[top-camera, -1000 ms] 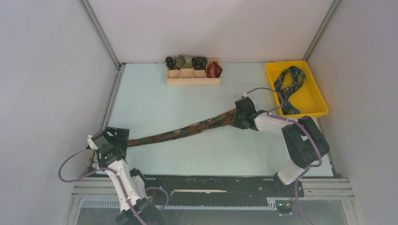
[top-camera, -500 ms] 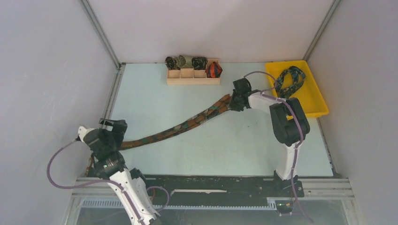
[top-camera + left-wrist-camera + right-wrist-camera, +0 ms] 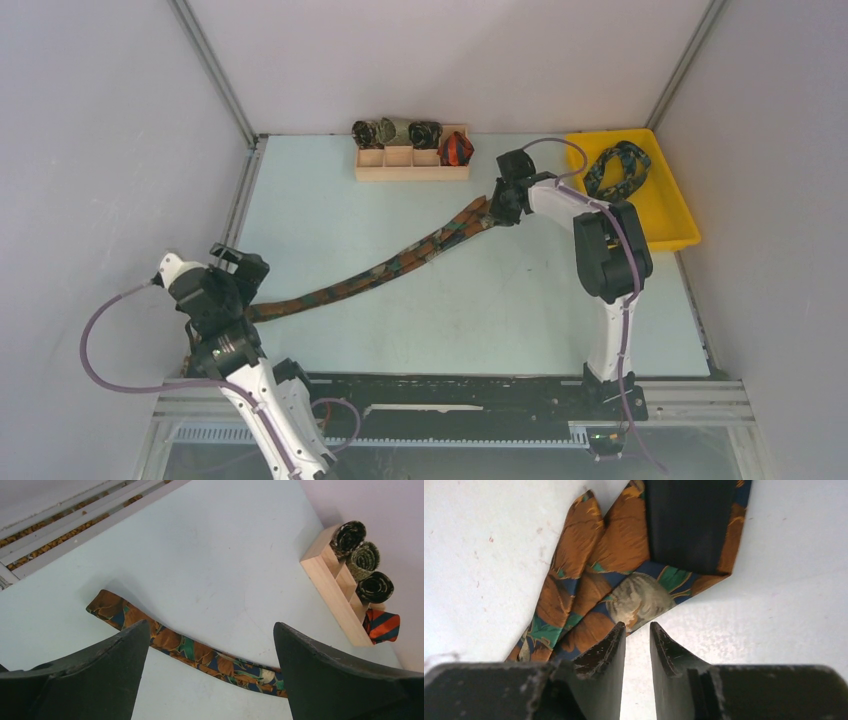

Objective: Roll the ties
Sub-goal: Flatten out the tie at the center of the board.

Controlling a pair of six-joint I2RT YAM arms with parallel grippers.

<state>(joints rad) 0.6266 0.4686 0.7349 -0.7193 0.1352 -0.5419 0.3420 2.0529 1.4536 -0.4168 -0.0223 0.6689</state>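
A brown-orange-green tie lies stretched out diagonally across the pale table. Its narrow end is near the left, and its folded wide end is at the far middle. My left gripper hovers over the narrow end with jaws wide open and nothing between them. My right gripper sits at the wide end. Its jaws stand a narrow gap apart with bare table showing between them, and the cloth lies just past the tips. Another tie, navy and teal, lies loose in the yellow tray.
A wooden rack at the far edge holds three rolled ties and a red-orange one; the left wrist view also shows the rack. White walls close in on both sides. A slotted metal rail runs along the left table edge.
My right gripper moved toward the far edge, drawing the tie's wide end with it. My left arm rose, still open.
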